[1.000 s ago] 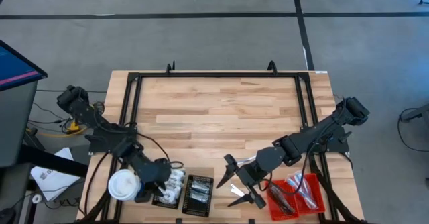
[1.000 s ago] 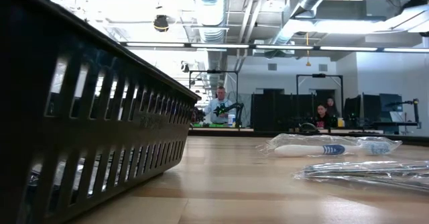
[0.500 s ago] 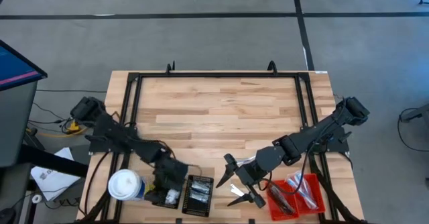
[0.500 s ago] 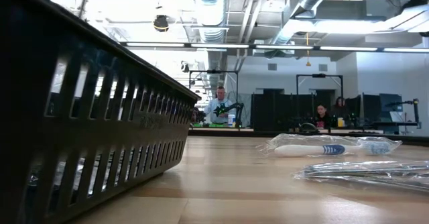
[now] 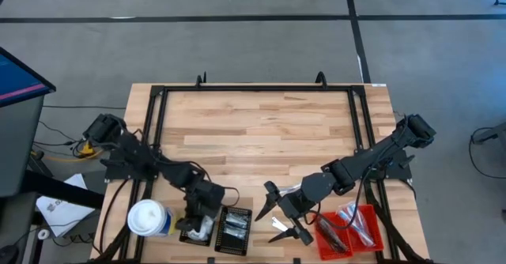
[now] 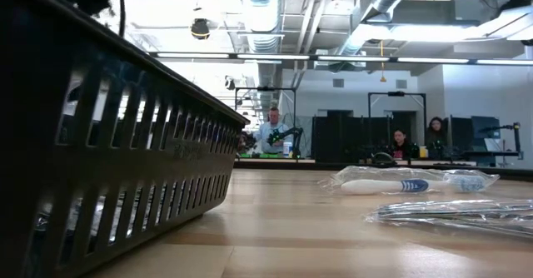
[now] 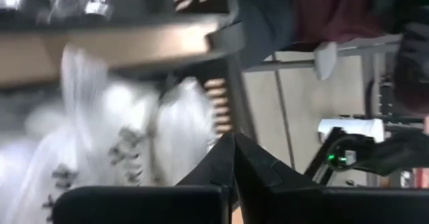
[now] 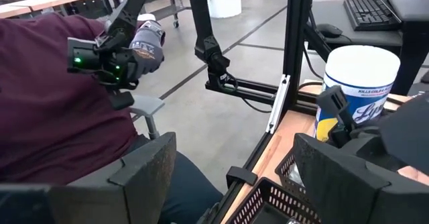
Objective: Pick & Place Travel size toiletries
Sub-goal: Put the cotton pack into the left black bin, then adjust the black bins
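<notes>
White packets (image 7: 100, 143) in black tray (image 5: 194, 234), just beyond the pinched-together tips of left gripper (image 7: 231, 143), nothing seen between them; right gripper (image 5: 283, 220) spread wide and empty, sticks in red tray (image 5: 371, 226) beside it; canister (image 8: 358, 90) label partly reads "KILLS COLD &"

White puffy packets (image 7: 134, 143) with grey print, a black ribbed tray (image 5: 234, 230), a red tray (image 5: 354, 228), pale striped wood table (image 5: 261, 130).
</notes>
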Controlling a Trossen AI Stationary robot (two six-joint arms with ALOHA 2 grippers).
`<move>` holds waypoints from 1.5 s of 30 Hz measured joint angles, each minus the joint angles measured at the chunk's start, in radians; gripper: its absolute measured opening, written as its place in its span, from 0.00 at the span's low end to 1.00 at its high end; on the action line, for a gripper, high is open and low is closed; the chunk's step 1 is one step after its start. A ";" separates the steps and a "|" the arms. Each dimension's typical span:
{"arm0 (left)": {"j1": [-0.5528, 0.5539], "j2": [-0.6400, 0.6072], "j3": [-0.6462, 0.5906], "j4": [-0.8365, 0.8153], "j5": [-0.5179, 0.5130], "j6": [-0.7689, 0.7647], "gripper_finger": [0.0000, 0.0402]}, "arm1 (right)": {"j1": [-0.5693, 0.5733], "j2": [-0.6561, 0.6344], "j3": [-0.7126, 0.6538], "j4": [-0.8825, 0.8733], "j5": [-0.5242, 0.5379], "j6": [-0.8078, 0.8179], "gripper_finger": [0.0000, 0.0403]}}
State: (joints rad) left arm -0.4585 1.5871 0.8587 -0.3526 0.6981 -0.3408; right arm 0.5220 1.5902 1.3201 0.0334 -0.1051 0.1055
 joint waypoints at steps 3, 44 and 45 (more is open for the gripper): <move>-0.009 0.000 -0.040 0.016 -0.044 -0.033 0.00 | 0.000 0.000 0.000 0.001 0.000 0.000 0.73; 0.054 -0.162 -0.073 0.081 -0.489 0.099 0.00 | -0.002 0.000 0.000 0.003 0.000 -0.008 0.73; 0.055 -0.153 -0.073 0.081 -0.513 0.100 0.00 | -0.002 0.000 0.000 0.003 0.000 -0.009 0.73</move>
State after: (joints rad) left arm -0.4034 1.4342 0.7853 -0.2717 0.1853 -0.2413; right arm 0.5205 1.5902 1.3201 0.0368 -0.1051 0.0967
